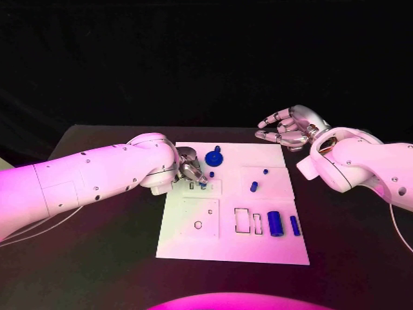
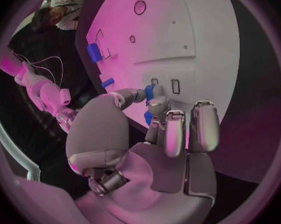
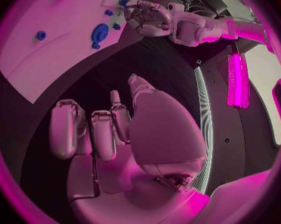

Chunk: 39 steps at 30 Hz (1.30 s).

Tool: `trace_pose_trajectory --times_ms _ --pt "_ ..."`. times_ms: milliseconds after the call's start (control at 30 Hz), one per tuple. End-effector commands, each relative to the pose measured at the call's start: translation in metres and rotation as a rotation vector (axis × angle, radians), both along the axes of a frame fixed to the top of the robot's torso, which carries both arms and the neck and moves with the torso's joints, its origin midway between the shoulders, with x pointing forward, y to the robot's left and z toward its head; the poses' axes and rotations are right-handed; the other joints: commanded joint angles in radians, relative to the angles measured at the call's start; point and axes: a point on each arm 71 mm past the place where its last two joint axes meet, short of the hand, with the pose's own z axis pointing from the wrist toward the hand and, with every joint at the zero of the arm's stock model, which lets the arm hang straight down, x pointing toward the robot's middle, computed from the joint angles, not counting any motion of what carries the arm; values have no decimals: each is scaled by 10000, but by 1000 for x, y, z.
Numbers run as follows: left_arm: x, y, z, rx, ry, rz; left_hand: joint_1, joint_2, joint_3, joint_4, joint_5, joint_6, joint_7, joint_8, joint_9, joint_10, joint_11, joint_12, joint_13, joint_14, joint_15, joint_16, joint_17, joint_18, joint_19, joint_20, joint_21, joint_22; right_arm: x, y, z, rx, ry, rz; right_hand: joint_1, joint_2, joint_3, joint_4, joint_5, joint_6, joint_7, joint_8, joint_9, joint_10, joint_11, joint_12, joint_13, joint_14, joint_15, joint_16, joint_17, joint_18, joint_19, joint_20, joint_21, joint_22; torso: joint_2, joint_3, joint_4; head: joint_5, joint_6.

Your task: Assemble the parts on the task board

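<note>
The left hand (image 1: pixel 190 169) is down over the far left part of the board (image 1: pixel 233 248), its fingers (image 2: pixel 157 106) pinched together around a small blue part (image 2: pixel 149 92). In the left wrist view that part sits between the fingertips, right at the board's surface beside two small rectangular slots (image 2: pixel 175 86); whether it is already seated in a hole cannot be told. In the head view the same part (image 1: pixel 202 184) shows as a blue speck just under the fingers, next to the slots (image 1: pixel 206 186).

Just beyond the left hand, near the board's far edge, stands a round blue gear (image 1: pixel 214 157) with a small blue peg (image 1: pixel 211 174) close beside it. Further toward the board's middle right are two more small pegs (image 1: pixel 254 186), one behind the other. Near the right front of the board lie a thick blue cylinder (image 1: pixel 275 223) and, beside it, a thinner blue bar (image 1: pixel 295 225); two empty rectangular outlines (image 1: pixel 242 220) lie just left of the cylinder. A round hole (image 1: pixel 198 225) is in the left front panel.

The right hand (image 1: pixel 288 129) is raised off the board's far right corner, over the black table (image 1: pixel 95 258), holding nothing, with its fingers (image 3: pixel 65 129) loosely curled and apart.
</note>
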Motion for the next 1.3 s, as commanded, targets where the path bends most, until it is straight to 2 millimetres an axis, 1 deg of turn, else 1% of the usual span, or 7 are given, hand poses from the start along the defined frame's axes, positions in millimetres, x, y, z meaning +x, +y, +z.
trace_pose_trajectory --times_ms 33,167,267,433,600,667,1300 --pt "0 0 -1 154 31 -114 36 122 2056 -2119 17 141 -76 37 17 72 -17 44 7 991 -75 39 2464 -188 83 -4 47 13 0 1 -1 -73 21 151 -63 40 23 -4 36 -27 2 37 11 5 -32 18 822 516 21 -51 623 135 23 2 -13 400 3 0 10 -1 -26" --pt "-2 -1 -1 244 157 -228 33 118 2059 -2126 31 148 -79 40 19 78 -20 45 9 992 -78 40 2466 -189 89 -7 51 22 0 1 -1 -81 37 160 -63 40 23 -4 36 -27 2 37 11 5 -32 18 822 516 21 -51 623 135 23 2 -13 400 2 0 4 0 -25" --pt "-3 -1 -2 297 253 -320 33 118 2059 -2126 31 148 -79 40 19 78 -20 45 9 992 -78 40 2466 -189 89 -7 51 22 0 1 -1 -85 45 163 -63 40 23 -4 36 -27 2 37 11 5 -32 18 822 516 21 -51 623 135 23 2 -13 400 1 -11 4 2 -48" --pt "-3 -1 -2 311 322 -357 33 115 2062 -2134 41 151 -82 41 21 86 -22 57 27 1001 -79 51 2497 -193 99 -9 56 37 0 1 -2 -113 43 164 -68 35 22 -6 39 -26 -1 43 12 5 -34 17 819 520 18 -46 638 134 27 0 -12 401 -6 -1 10 6 -55" --pt "-4 -2 -2 288 373 -391 33 113 2066 -2141 53 157 -85 42 22 91 -24 62 34 999 -81 50 2492 -192 96 -10 55 32 0 1 -2 -134 37 154 -68 35 22 -6 39 -26 -1 43 12 5 -34 17 819 520 18 -46 638 134 27 0 -12 401 2 -1 8 2 -60" --pt "-4 -2 -2 264 398 -410 33 111 2069 -2145 61 160 -86 43 22 95 -26 66 40 1003 -82 54 2503 -194 103 -11 59 43 0 1 -2 -137 37 157 -68 35 22 -6 39 -26 -1 43 12 5 -34 17 819 520 18 -46 638 134 27 0 -12 401 0 0 3 -33 -63" --pt "-4 -5 -4 335 583 -566 30 96 2084 -2173 114 186 -96 49 27 127 -34 107 102 1011 -86 65 2532 -195 104 -17 62 46 0 1 -2 -142 46 167 -68 35 22 -6 39 -26 -1 43 12 5 -34 17 819 520 18 -46 638 134 27 0 -12 401 1 1 8 -25 -54"
